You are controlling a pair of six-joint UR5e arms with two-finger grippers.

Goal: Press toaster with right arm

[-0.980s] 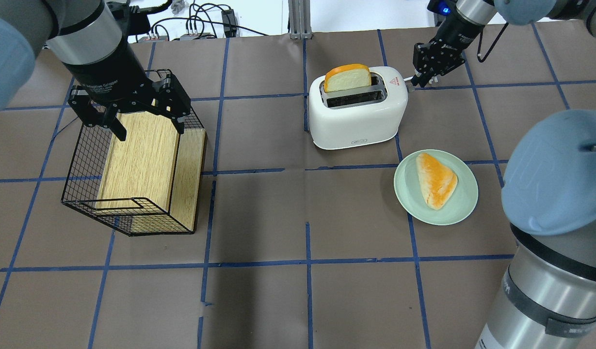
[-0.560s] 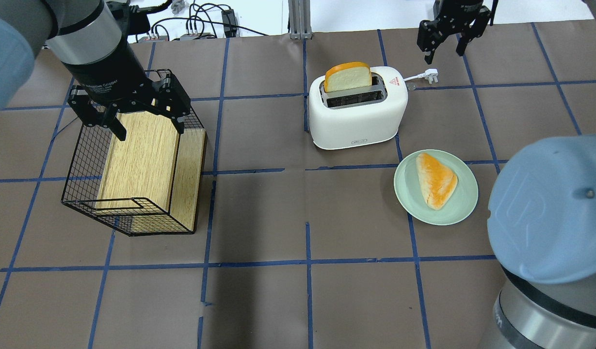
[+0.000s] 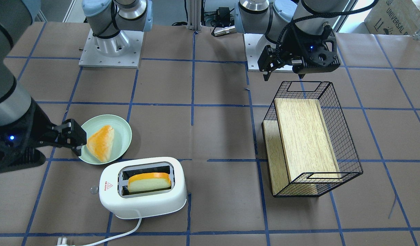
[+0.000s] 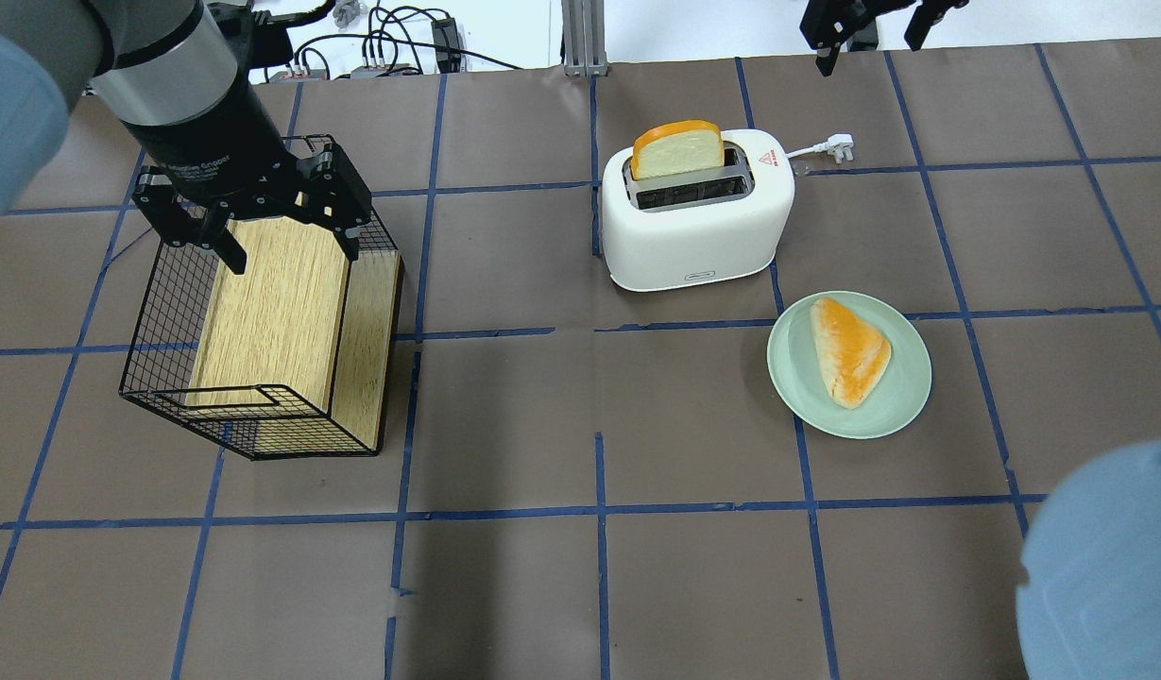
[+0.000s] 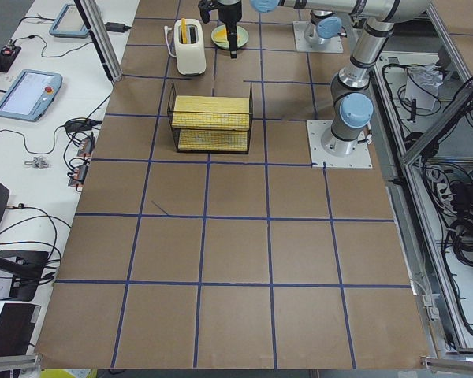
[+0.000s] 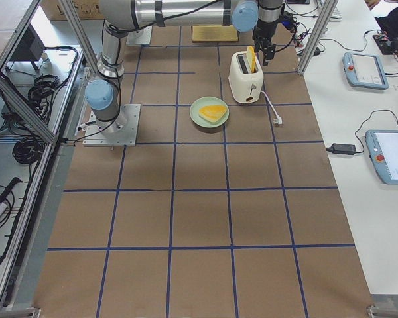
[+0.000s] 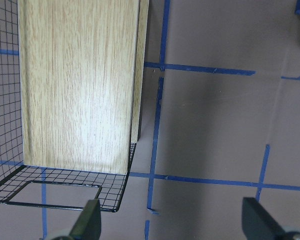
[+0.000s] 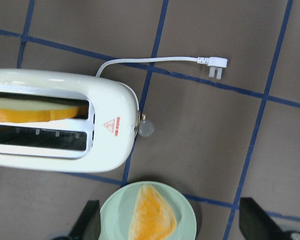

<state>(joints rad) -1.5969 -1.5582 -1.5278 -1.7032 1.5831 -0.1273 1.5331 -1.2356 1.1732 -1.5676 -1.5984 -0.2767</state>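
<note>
The white toaster point(image 4: 693, 227) stands at the far middle of the table, with a bread slice point(image 4: 679, 151) upright in its far slot. Its clear lever knob point(image 4: 800, 168) sticks out of the right end, beside the red triangle sticker. My right gripper point(image 4: 868, 21) is open and empty, raised beyond and to the right of the knob and apart from it. In the right wrist view the toaster point(image 8: 55, 125) and knob point(image 8: 146, 129) lie below my open right gripper point(image 8: 170, 225). My left gripper point(image 4: 282, 241) is open over the wire basket point(image 4: 164, 378).
A green plate point(image 4: 797, 397) with a triangular bread piece point(image 4: 849, 349) sits just in front and to the right of the toaster. The toaster's white cord ends in a plug point(image 4: 837, 145) beside the knob. The black basket holds a wooden board point(image 4: 278, 302).
My right gripper has left the lever knob, opened and drawn back up toward the far edge. The right arm's elbow has swung toward the view's lower right corner. Toaster and left arm are unchanged.
</note>
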